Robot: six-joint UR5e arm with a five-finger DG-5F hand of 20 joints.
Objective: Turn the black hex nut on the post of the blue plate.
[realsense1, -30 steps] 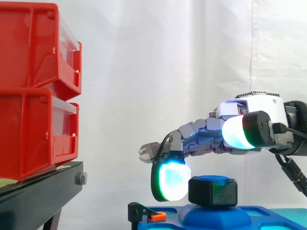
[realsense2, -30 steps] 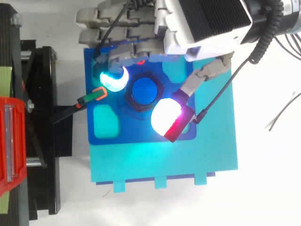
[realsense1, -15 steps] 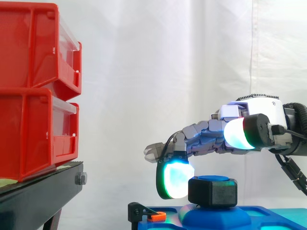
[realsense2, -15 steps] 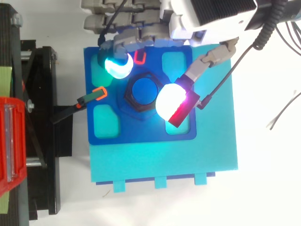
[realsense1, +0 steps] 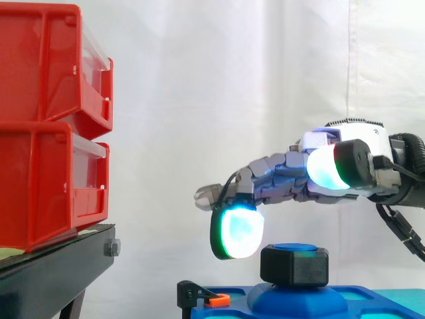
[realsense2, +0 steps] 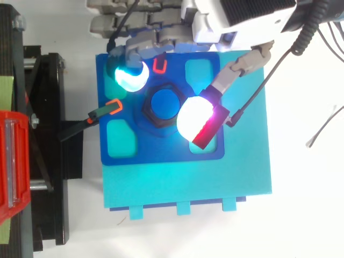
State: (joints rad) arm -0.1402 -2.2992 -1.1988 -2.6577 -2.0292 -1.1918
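Well, the hand (realsense1: 292,181) has come up a little in the last second. Its cyan fingertip (realsense1: 236,232) was down beside the nut (realsense1: 294,264) and now hangs higher, its lower edge about level with the nut's top and just apart from it. From above, the thumb pad (realsense2: 194,115) has swung from the nut's lower right round to its right, while the cyan one sits off the upper left corner. From the side, the thumb rides well above the nut, so I'd say nothing is gripped: the fingers stand spread on either side, holding nothing. It looks to me like a reset between turns, not a turn under way.

The nut is black, six-sided and chunky, upright on the blue post (realsense2: 164,103) in the middle of the plate (realsense2: 161,151), the post's top showing through it.
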